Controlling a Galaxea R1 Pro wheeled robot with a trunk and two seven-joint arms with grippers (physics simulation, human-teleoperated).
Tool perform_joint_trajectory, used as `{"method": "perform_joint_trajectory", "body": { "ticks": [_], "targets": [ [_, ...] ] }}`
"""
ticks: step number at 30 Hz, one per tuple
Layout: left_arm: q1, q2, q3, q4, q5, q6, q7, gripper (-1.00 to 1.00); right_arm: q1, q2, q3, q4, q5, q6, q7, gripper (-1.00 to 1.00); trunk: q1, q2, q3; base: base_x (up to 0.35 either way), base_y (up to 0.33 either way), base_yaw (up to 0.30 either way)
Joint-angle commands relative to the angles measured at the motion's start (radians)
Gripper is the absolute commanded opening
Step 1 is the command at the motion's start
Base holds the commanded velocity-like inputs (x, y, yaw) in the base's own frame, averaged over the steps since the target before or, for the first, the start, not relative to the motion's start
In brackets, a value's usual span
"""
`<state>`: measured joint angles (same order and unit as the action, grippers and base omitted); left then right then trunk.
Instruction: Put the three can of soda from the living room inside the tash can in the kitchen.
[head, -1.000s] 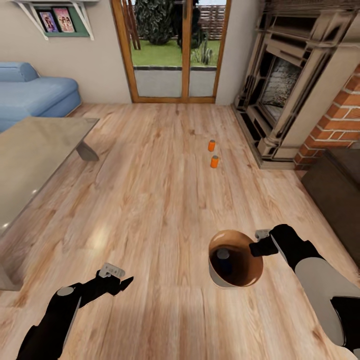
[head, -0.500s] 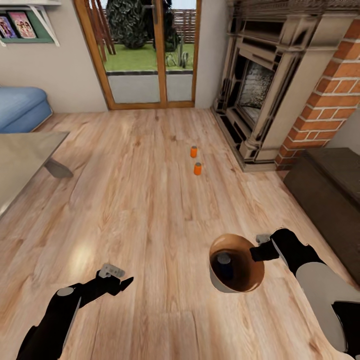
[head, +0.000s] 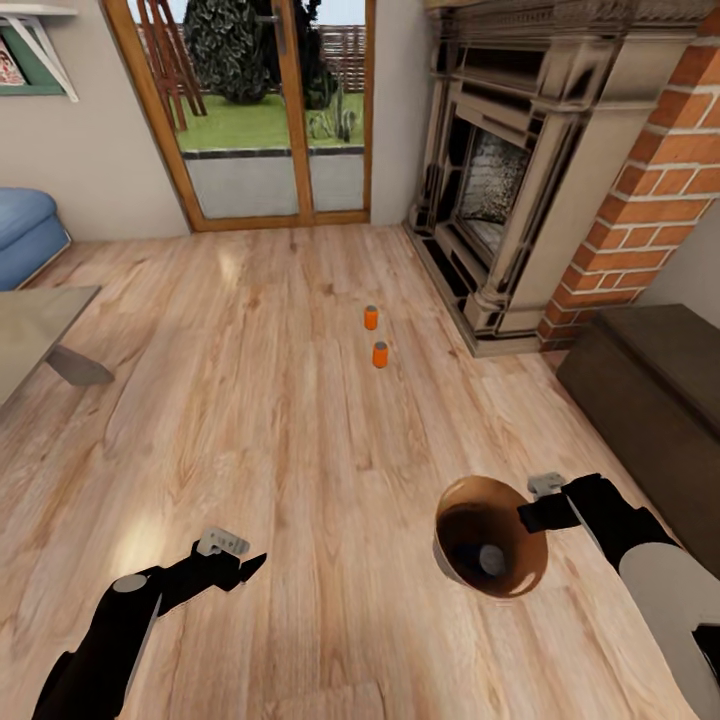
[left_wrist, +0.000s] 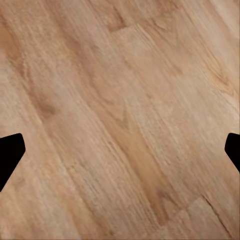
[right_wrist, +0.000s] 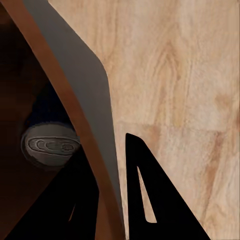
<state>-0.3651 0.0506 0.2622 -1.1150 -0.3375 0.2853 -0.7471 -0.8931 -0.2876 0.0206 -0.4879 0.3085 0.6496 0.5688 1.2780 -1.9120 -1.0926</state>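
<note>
Orange, both of them, the 2 soda cans (head: 375, 336) stand upright on the light wood floor (head: 260, 400) ahead, near the front of the fireplace (head: 500, 190), one just behind the other and a little apart. The third can (head: 489, 559), dark with a grey top, lies inside the trash can (head: 490, 535), low against its wall. The bin, coppery brown inside and grey outside, hangs tilted from the right gripper (head: 528, 514), whose 2 fingers are clamped over the rim, one inside the wall and one outside, as the right wrist view shows clearly (right_wrist: 107, 200).

The left gripper (head: 243, 568) hovers low over bare floor, holding nothing. In the left wrist view its 2 fingertips (left_wrist: 10, 155) stand far apart, so the claw is wide open.

The step in hand, I judge, is to carry the bin toward the 2 orange cans. To do it well, the bin should be kept with its mouth up so the can inside does not roll out, and the pinch on the rim should stay firm, because a thin wall can slip. It is better to stop with both cans within reach of the free left arm.
</note>
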Motion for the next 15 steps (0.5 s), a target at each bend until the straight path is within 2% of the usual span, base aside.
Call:
{"method": "perform_joint_trajectory", "body": {
  "ticks": [1,13,15],
  "targets": [
    [0.0,0.0,0.0,0.0,0.0,0.0,0.0,1.0,0.0,0.0,0.0,0.0,-0.002,0.001,0.004,-1.0,0.0,0.0,0.0,0.321,0.0,-0.003],
    [0.0,-0.001,0.0,0.001,0.0,0.0,0.0,1.0,0.0,0.017,0.011,0.001,0.0,0.008,-0.006,-1.0,0.0,0.0,0.001,0.321,0.011,-0.007],
    [0.0,-0.001,0.0,0.001,0.0,0.0,0.0,1.0,0.001,0.028,0.011,0.001,0.0,0.011,-0.007,-1.0,0.0,0.0,0.002,0.321,0.081,-0.112]
  ]
}}
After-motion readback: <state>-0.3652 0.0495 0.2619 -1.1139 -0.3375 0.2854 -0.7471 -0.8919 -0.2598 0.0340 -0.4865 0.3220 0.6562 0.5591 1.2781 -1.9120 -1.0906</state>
